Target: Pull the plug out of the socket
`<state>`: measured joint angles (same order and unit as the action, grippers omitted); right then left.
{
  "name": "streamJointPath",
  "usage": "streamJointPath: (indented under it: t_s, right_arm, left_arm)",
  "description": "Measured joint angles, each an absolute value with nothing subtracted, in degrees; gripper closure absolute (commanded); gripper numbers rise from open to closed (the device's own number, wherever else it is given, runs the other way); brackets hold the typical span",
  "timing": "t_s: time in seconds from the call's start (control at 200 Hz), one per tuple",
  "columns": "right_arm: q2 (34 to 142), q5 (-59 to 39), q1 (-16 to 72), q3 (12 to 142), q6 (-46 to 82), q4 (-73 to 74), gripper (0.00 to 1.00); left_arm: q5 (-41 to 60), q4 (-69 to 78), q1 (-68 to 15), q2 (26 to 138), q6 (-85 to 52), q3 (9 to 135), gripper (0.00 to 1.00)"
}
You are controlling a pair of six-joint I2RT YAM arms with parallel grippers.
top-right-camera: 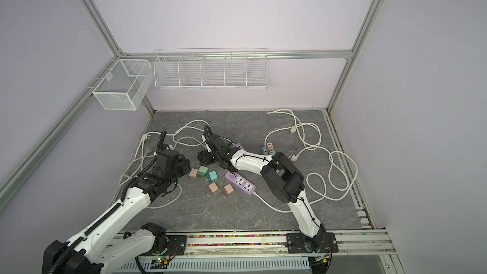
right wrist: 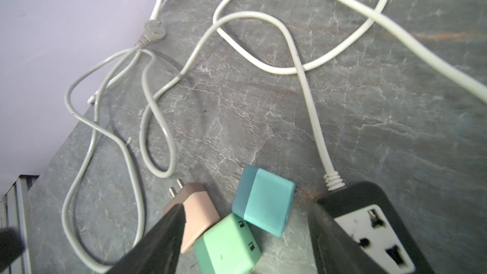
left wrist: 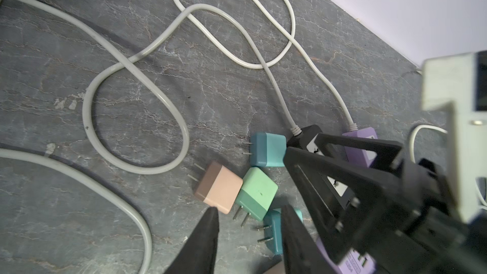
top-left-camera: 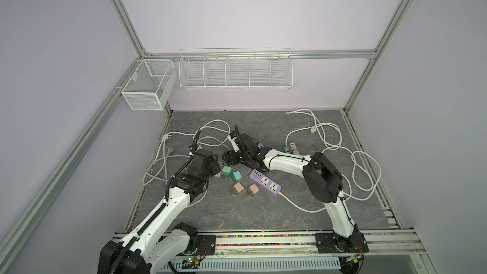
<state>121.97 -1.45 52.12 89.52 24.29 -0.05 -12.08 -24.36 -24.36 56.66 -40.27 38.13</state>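
Note:
A black power strip (right wrist: 369,222) lies flat on the grey table, and its one visible socket is empty. Three loose plugs lie beside it: pink (right wrist: 197,214), green (right wrist: 226,246) and teal (right wrist: 263,201). My right gripper (right wrist: 247,206) is open just above them, one finger by the pink plug and the other over the strip's edge, gripping nothing. My left gripper (left wrist: 250,208) hovers close by, its jaws apart and empty over the prongs of the green plug (left wrist: 257,193). In both top views the two grippers (top-left-camera: 217,171) (top-left-camera: 229,162) come close together left of the table's middle.
A purple power strip (top-left-camera: 264,181) and two pink-brown plugs (top-left-camera: 238,187) lie nearer the front. More plugs (top-left-camera: 292,148) stand clustered behind the right forearm. White cables (top-left-camera: 342,154) loop over the table's left and right. Wire baskets (top-left-camera: 234,69) hang on the back and left walls.

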Motion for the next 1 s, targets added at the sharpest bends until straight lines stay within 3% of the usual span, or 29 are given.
streamJointPath:
  t_s: [0.28, 0.465, 1.0]
  right_arm:
    - [108.90, 0.27, 50.33, 79.70, 21.98, -0.10, 0.00]
    - [99.63, 3.70, 47.72, 71.94, 20.47, -2.44, 0.11]
    - [74.96, 14.22, 39.40, 59.05, 16.78, -14.87, 0.11]
  left_arm:
    - [-8.73, -23.64, -24.36, 56.62, -40.29, 39.07, 0.54]
    - [-3.38, -20.82, -24.38, 58.17, -40.29, 40.29, 0.49]
    - [2.87, -11.03, -34.68, 77.10, -42.02, 53.34, 0.46]
